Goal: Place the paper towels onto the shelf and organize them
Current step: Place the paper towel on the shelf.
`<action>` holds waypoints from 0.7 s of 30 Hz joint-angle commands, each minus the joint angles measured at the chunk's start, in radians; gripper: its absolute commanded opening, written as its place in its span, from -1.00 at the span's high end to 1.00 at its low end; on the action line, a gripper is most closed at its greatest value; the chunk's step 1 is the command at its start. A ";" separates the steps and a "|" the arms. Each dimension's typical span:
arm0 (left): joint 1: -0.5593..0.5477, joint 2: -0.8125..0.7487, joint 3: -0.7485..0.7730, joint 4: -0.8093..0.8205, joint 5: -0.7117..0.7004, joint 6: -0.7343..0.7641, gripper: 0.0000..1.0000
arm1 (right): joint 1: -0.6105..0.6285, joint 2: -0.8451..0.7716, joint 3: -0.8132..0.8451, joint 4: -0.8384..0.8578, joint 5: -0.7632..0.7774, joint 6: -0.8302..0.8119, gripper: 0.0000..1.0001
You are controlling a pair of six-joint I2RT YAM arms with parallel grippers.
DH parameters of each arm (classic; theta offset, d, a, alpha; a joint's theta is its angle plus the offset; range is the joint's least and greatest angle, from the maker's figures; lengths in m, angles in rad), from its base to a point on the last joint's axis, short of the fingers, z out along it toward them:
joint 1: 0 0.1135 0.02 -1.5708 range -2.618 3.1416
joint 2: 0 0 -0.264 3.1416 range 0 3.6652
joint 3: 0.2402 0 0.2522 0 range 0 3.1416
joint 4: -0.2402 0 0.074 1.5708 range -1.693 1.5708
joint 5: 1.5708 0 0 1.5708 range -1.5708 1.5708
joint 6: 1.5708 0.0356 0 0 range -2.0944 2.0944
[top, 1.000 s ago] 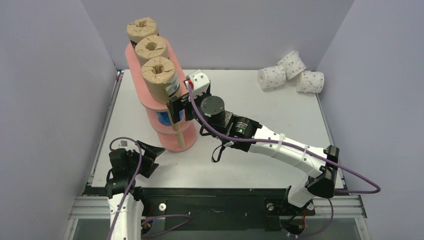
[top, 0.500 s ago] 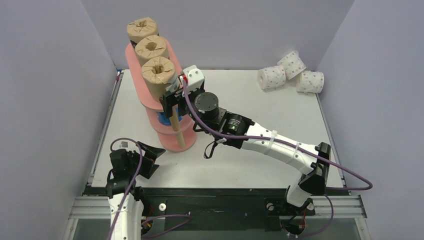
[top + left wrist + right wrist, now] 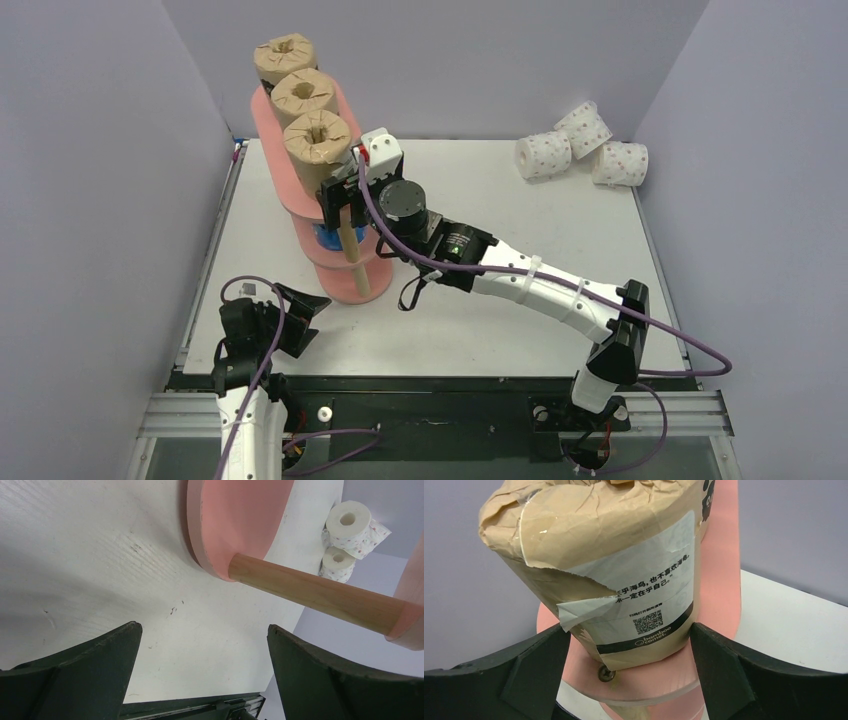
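Top external: shelf stood at the far left of the table, with three brown rolls upright in a row on its top board and a blue roll showing on the middle tier. Three white dotted rolls lay close together in the far right corner. Right tool was up at the top board against the nearest brown roll; left tool sat low beside the shelf base, spread wide, holding nothing. Left wrist: left tool gaped over bare table, with the shelf's bottom board and a wooden post ahead, untouched, and dotted rolls beyond. Right wrist: right tool was wide apart with the nearest brown roll between its fingers, upright on the top board; contact not clear, no grip visible.
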 commanded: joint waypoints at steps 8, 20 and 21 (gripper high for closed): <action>-0.002 -0.009 -0.008 0.031 -0.005 0.014 -0.93 | -0.032 0.033 0.067 0.041 -0.002 0.032 -0.66; -0.003 -0.009 -0.016 0.040 -0.005 0.013 -0.93 | -0.044 0.061 0.097 0.028 -0.035 0.046 -0.65; -0.003 -0.008 -0.016 0.041 -0.006 0.013 -0.93 | -0.044 0.062 0.098 0.027 -0.036 0.047 -0.65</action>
